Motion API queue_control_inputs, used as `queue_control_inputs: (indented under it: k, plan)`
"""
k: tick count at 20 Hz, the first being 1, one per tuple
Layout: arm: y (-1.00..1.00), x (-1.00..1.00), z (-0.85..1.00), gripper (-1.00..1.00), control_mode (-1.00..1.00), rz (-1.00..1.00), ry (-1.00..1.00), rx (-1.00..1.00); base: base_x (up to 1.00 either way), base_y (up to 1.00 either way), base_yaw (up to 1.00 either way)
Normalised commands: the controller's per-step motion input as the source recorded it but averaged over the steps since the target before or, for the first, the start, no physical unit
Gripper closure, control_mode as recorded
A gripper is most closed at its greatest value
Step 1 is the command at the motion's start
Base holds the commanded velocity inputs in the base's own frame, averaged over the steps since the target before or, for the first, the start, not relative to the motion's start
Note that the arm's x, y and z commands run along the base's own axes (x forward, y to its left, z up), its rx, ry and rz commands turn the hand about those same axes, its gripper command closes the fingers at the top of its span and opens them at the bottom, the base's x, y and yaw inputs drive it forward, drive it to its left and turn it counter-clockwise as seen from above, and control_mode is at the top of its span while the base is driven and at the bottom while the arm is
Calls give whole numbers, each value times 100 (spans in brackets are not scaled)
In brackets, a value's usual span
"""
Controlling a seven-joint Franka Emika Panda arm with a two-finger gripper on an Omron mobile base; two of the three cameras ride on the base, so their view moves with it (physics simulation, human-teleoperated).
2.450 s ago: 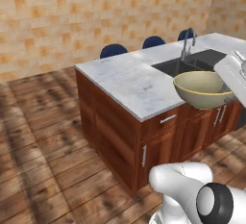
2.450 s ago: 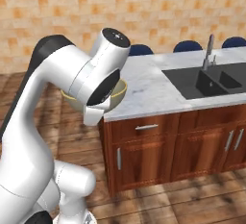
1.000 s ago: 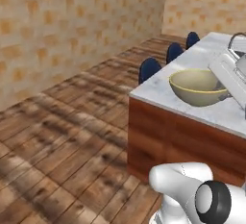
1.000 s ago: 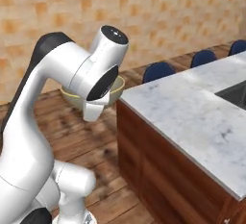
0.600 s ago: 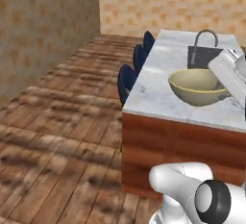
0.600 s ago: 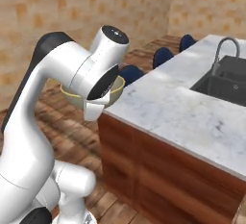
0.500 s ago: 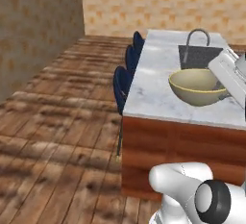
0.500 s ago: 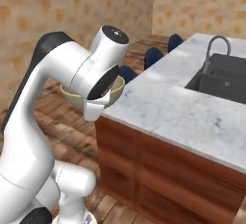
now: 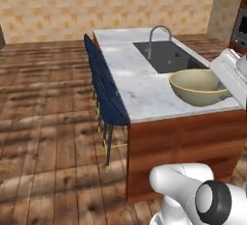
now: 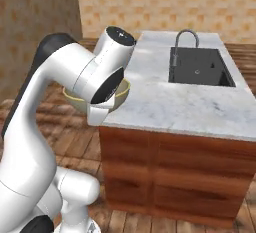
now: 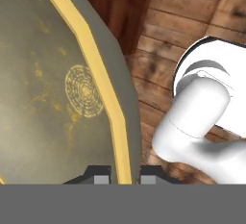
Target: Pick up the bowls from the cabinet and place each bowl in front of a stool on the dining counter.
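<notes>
Base swung round the dining counter (image 9: pixel 140 93) end, pincer (image 11: pixel 124 172) clamped on bowl (image 9: pixel 197 87) rim, stools (image 9: pixel 110 104) overlapping, hand half cut off

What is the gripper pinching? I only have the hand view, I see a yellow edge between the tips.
Observer: It is the rim of the beige-olive bowl, held upright in the air at the near end of the dining counter.
Operator: Are any stools close?
Observer: Yes, dark-blue stools stand in a row along the counter's left side in the left base view.
Operator: Anything on the counter top I should avoid?
Observer: A dark sink with a curved faucet is set into the far half; the near marble is bare.
Operator: And the gripper?
Observer: The gripper is shut on the rim, one tip inside the bowl, one outside.
</notes>
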Motion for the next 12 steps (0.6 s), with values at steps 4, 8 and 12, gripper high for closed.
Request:
queue_control_inputs:
  k: [4,8,12]
  plan:
    - [0,0,0,100,100,0,0,0,-30,100,-64]
    - [0,0,0,100,100,0,0,0,-31,100,-60]
    - [0,0,0,100,100,0,0,0,-13,100,-55]
